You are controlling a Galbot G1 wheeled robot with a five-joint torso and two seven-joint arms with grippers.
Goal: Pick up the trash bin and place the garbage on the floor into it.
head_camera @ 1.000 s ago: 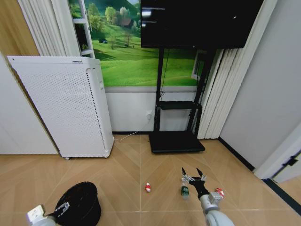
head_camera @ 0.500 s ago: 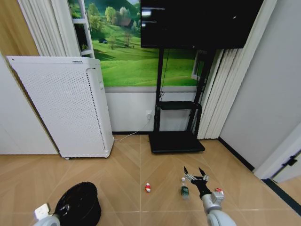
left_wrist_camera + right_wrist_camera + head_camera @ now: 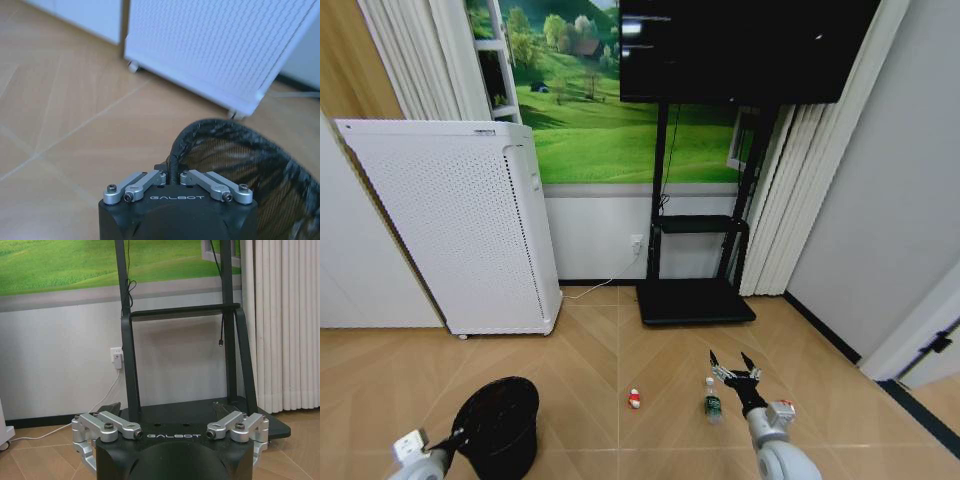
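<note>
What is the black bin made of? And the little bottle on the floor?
The trash bin looks like black woven mesh, matte; a rolled rim shows where the left claw pinches it. Metal or plastic, hard to tell. The bottle looks like clear plastic with a green label.

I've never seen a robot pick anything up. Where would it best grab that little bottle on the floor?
Probably around the middle of the bottle, coming down from above: it lies on its side, slim, with bare floor around. The open right gripper hovers just beside it.

Open floor (image 3: 650,440) around bottle (image 3: 712,403); white appliance (image 3: 460,230), black stand (image 3: 698,290) well behind.
</note>
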